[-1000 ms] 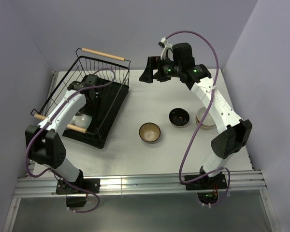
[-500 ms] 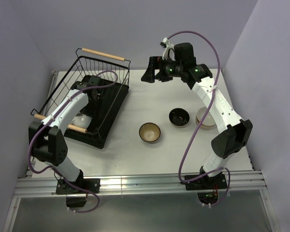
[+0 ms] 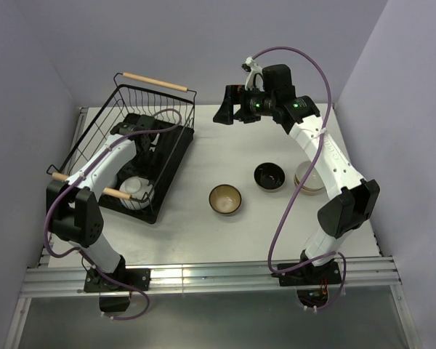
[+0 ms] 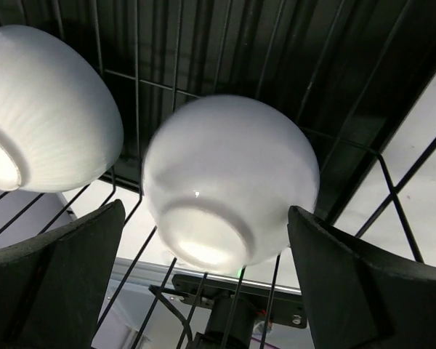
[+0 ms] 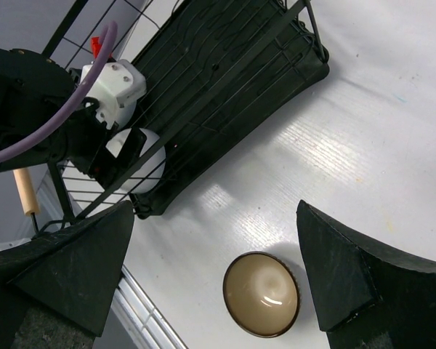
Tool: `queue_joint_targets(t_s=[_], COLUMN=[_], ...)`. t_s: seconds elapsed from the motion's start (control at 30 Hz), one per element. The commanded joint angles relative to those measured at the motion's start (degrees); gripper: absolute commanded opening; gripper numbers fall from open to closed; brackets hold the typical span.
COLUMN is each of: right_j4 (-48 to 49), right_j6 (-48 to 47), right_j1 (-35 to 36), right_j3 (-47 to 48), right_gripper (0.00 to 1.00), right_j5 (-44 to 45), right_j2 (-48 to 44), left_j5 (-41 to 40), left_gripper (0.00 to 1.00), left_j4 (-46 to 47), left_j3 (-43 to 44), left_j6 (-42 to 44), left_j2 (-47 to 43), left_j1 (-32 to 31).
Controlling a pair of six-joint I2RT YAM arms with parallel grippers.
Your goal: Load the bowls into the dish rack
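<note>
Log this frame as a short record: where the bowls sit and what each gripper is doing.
in dish rack: white bowl; second white bowl
on table: brown bowl; black bowl; cream bowls, partly hidden by right arm
left gripper: open, inside dish rack, fingers either side of white bowl
right gripper: open, above table, holding nothing

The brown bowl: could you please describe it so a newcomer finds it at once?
Find the black wire rack, left on the table. Of what stands right of it, the brown bowl is closest. Only it is tan inside; its neighbours are a black bowl and a cream bowl.
</note>
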Motion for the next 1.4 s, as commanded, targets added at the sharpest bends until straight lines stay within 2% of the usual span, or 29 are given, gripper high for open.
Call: queue_joint_targets(t_s=[0.0,0.27,0.43,0.67,0.8,0.83,0.87,0.97,1.17,1.2,1.3,1.37], right_j4=[0.3,0.2,0.0,-2.5,-4.8,-5.5,-5.9,-9.1,-20.6,-22.3,-32.2,-35.6], right_j6=[-0.3,-0.5,-1.2,-3.8,-6.3,-6.7,-7.2,-9.7,-19.6,-23.6,-29.4,-31.8], right_j1=[-0.6,-0.8,-0.8,-1.6,-3.4,-4.8,-5.6,-10.0,-21.5,-23.9,-31.4,-35.4], right_j3=[1.2,1.2,1.1,1.4,0.4,-0.2,-0.7,-2.5,-4.9,-5.1,-4.4,-3.4], right_gripper=[1.0,1.0,1.0,1.0,1.0,1.0,1.0,1.0,1.0,1.0,1.0,1.0], right_j5=[0.1,0.3,0.4,1.6,1.6,1.5,1.1,-0.2,-2.7,-3.0,-5.5,-6.5], right_j2=[-0.1,0.2,0.2,-0.8,-2.9,-3.6,-4.4,-7.1,-11.0,-11.2,-10.3,-8.9], left_j5=[3.1,4.6,7.1,14.6,23.3,30.1,32.8,41.6,55.6,56.8,57.0,57.0], left_gripper=[0.99,0.99,0.97,0.99,1.0,1.0,0.99,0.99,0.99,0.99,0.99,1.0], left_j4=[-0.6,-0.9,0.7,5.0,9.5,11.1,12.7,20.9,33.5,34.3,36.6,36.7], left_j3=[1.0,2.8,9.3,19.9,22.7,22.3,21.5,17.3,9.0,7.1,4.3,3.5], left_j6=[-0.8,-1.4,-0.5,1.1,1.2,1.0,0.6,0.0,-3.3,-3.7,-5.3,-5.2], left_j2=[-0.5,-1.5,-2.7,-3.0,-4.2,-5.0,-6.6,-11.2,-17.8,-18.2,-19.3,-19.3], left_j1=[-0.6,-0.6,0.8,8.5,14.8,16.4,19.4,22.9,23.3,23.3,23.3,23.3])
